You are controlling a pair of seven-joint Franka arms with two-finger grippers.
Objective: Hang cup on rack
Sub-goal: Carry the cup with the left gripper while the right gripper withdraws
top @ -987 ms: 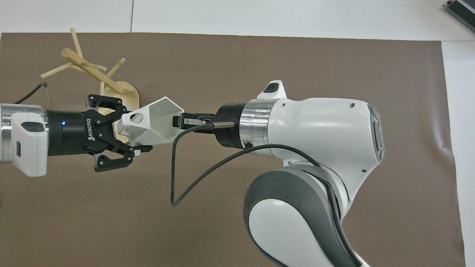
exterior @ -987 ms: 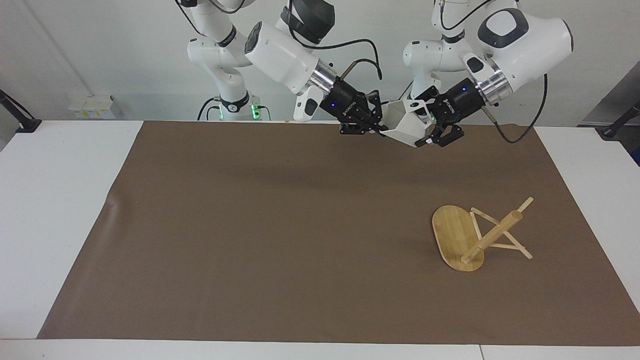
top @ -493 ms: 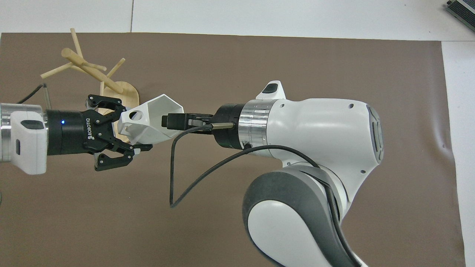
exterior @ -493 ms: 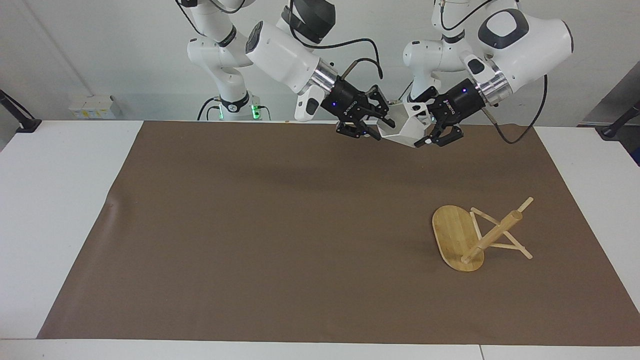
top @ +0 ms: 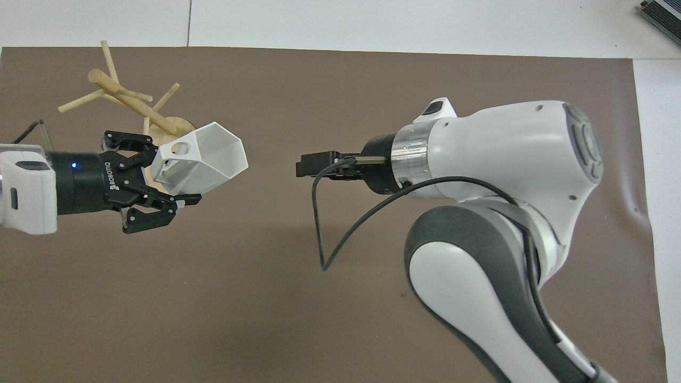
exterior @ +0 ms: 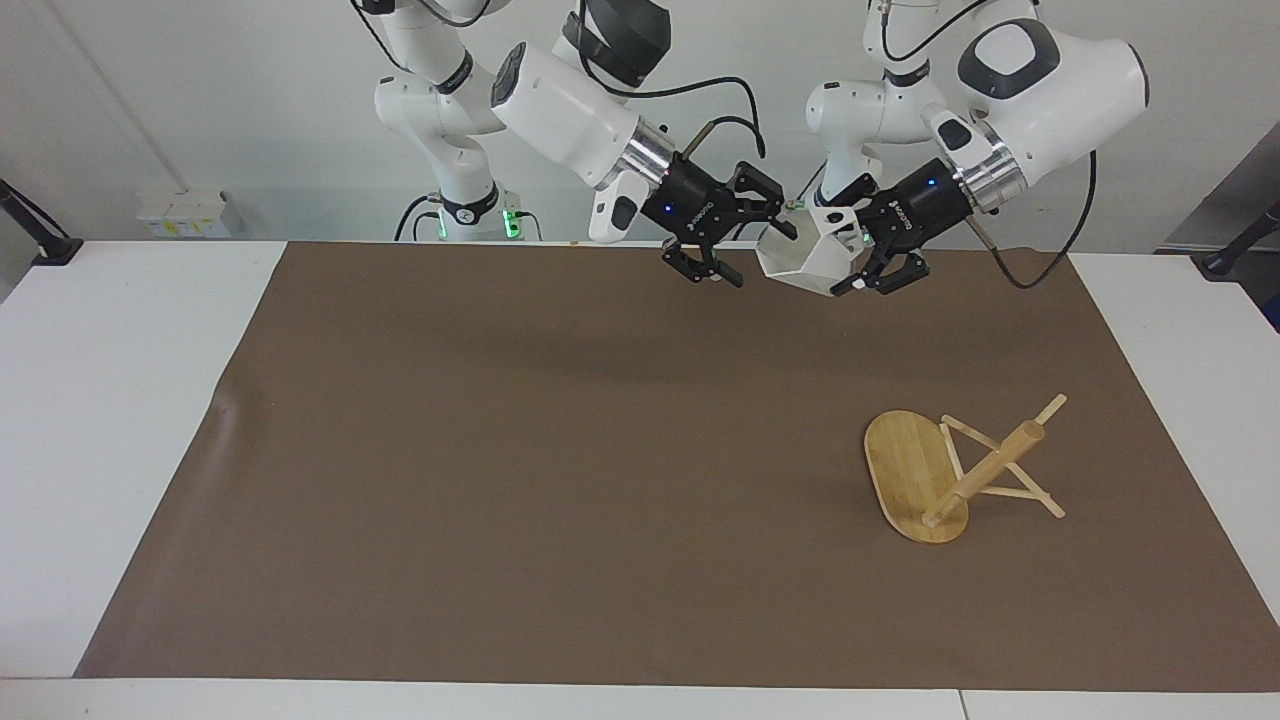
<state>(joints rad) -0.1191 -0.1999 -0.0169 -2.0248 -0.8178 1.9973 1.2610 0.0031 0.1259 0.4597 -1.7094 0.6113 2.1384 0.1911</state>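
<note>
Cup (exterior: 800, 258), a small white faceted plastic mug with a blocky pierced handle, is hanging in the air over the inner part of the brown table mat (exterior: 560, 450), gripped at its handle end by the left gripper (exterior: 862, 270), whose fingertips are clamping tight on it. The cup is lying on its side, its long axis roughly level and running along the table, with the open mouth pointing toward the right arm's end and the handle hole (top: 182, 149) facing upward. The right gripper (exterior: 748, 232) is hovering just off the mouth, clear of the cup, with its fingers spread wide and holding nothing; this arm is taking no part in the grasp.

Rack (exterior: 950, 470), a light bamboo mug tree with an oval flat base, a thick round post and thin dowel pegs, is standing upright on the mat toward the left arm's end, farther from the robots than the cup, its base lying flat and its post pointing upward. The left arm is the nearer one to it. Judged from this layout, hanging is calling for the handle hole to line up with a free peg (top: 109, 59).
</note>
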